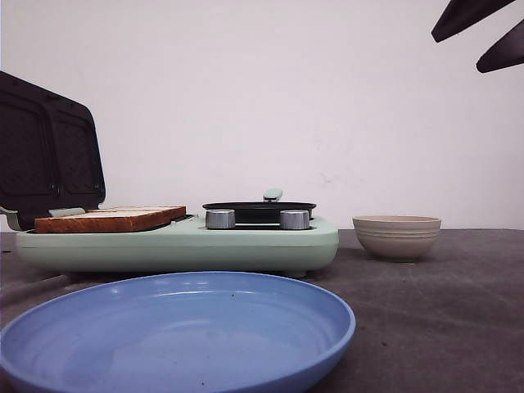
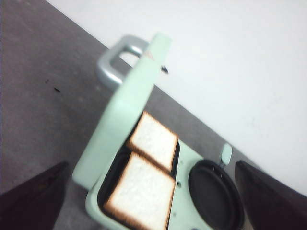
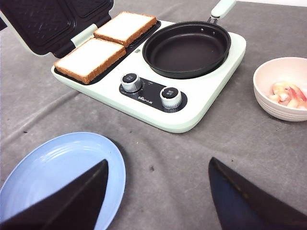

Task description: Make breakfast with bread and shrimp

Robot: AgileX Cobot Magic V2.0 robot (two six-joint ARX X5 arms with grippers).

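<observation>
Your two bread (image 3: 108, 45) slices lie side by side on the left grill plate of the mint breakfast maker (image 3: 201, 103), its lid (image 1: 49, 155) raised. The black pan (image 3: 187, 48) sits on the right half. A bowl of shrimp (image 3: 288, 93) stands right of it; the blue plate (image 1: 176, 332) is nearest you. Both your left gripper (image 2: 148, 203) and right gripper (image 3: 158, 196) hang with fingers apart, holding nothing.

Only the robot's fingers show. The right gripper's fingers (image 3: 62, 203) are matt black, broad flat wedges tapering to blunt points; in the front view they appear as two dark blades (image 1: 479, 29). The left gripper's fingers (image 2: 31, 199) look dark too (blurred, faintly brownish), with no markings discernible.
</observation>
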